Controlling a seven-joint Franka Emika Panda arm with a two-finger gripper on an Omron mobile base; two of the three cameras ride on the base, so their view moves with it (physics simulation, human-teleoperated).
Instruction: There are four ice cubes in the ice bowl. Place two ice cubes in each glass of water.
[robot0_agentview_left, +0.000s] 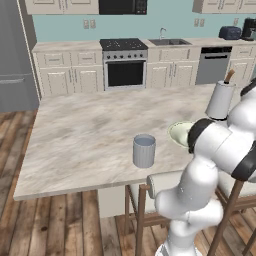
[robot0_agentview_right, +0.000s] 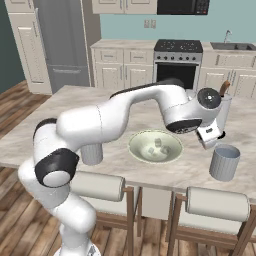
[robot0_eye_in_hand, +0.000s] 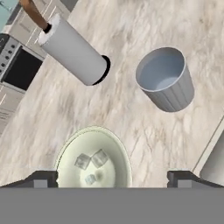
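Right now the ice bowl (robot0_agentview_right: 155, 147) sits at the centre of the right base view, on the marble desk (robot0_agentview_right: 125, 107), with pale ice cubes (robot0_agentview_right: 156, 145) lying loose inside it. From the hand view the bowl (robot0_eye_in_hand: 93, 158) lies at the bottom centre of the frame, and three cubes (robot0_eye_in_hand: 91, 162) can be counted in it; a fourth cannot be made out.

One glass of water (robot0_agentview_right: 224, 162) stands at the right of the right base view, near the bowl but apart from it; it shows in the upper right of the hand view (robot0_eye_in_hand: 166, 78), upright, with a light blue surface. The other glass (robot0_agentview_left: 144, 150) stands at the centre of the left base view, left of the bowl's rim (robot0_agentview_left: 176, 133); in the right base view it is partly hidden behind the arm at centre left (robot0_agentview_right: 92, 153).

The gripper (robot0_agentview_right: 207, 137) hangs above the desk between bowl and right glass, at centre right of the right base view. Its jaws stand spread wide in the hand view, near the bottom corners, with nothing between them.

A tall white holder (robot0_eye_in_hand: 72, 51) with a brown-handled utensil stands at the upper left of the hand view, well apart from the bowl
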